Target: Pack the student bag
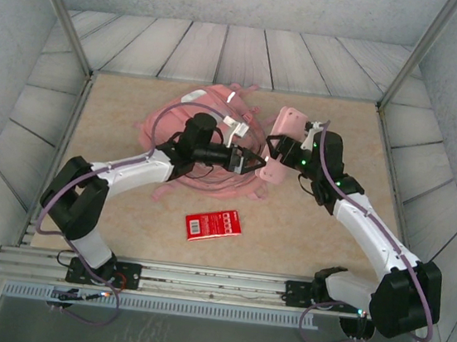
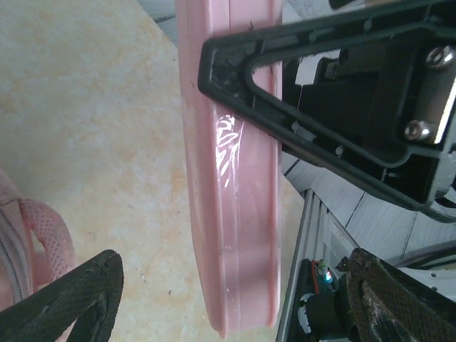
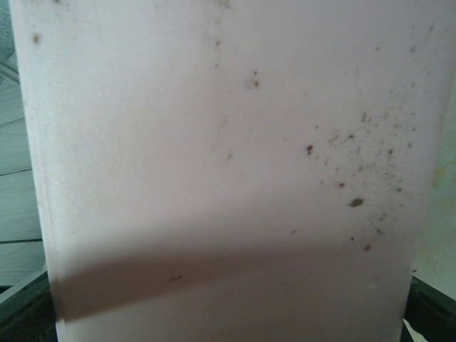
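Gripping pink case [image 1: 287, 121], right end effector [image 1: 279, 151] hovers

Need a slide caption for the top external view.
Right gripper holds the pink case beside the student bag, open left gripper pointed at it, red booklet lying on the table.

The backpack [image 1: 211, 106] lies at centre rear of the table [image 1: 319, 249]. My right gripper [image 1: 281, 148] clamps the flat case [image 1: 288, 122] just right of the backpack. My left gripper [image 1: 256, 164] reaches across the backpack, and the case's end sits between its spread fingers [image 2: 71, 299]. The booklet [image 1: 213, 224] lies before the backpack, apart.
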Tool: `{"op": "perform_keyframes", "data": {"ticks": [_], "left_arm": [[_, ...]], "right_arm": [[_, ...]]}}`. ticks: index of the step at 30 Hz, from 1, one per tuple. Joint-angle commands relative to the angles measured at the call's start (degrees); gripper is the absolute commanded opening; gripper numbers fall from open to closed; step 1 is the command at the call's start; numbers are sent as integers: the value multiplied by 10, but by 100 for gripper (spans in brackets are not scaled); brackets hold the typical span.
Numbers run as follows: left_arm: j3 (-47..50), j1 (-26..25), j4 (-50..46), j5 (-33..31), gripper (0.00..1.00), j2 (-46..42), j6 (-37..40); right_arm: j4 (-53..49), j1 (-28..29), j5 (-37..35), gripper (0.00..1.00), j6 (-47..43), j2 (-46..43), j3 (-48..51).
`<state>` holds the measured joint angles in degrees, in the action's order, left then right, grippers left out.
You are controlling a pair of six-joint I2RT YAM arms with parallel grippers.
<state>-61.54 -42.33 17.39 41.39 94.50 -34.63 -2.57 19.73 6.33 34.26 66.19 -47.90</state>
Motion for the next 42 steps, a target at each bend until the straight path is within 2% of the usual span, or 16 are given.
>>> {"op": "perform_keyframes", "data": {"ticks": [1, 4, 8, 11, 23, 31, 33, 42], "left_arm": [[-25, -14, -27, 0, 82, 12, 25], [-39, -20, -50, -18, 77, 21, 33], [-57, -21, -53, -37, 63, 39, 11], [-64, -20, -47, -43, 57, 44, 4], [-74, -13, -30, -34, 39, 48, -24], [-73, -6, -4, -20, 26, 53, -46], [-74, -5, -4, -20, 24, 54, -47], [-72, 17, 11, -5, 23, 50, -67]], "right_arm": [[19, 3, 10, 82, 1, -2, -23], [19, 3, 17, 82, 3, -3, -30], [21, 4, 25, 82, 7, -2, -29], [17, 4, 24, 83, 7, -1, -25], [-43, 5, 25, 94, -7, -1, -50], [-46, 5, 31, 95, -5, 1, -62], [-53, 5, 36, 99, -8, 2, -66], [-167, 4, 61, 100, -55, 11, -110]]}}
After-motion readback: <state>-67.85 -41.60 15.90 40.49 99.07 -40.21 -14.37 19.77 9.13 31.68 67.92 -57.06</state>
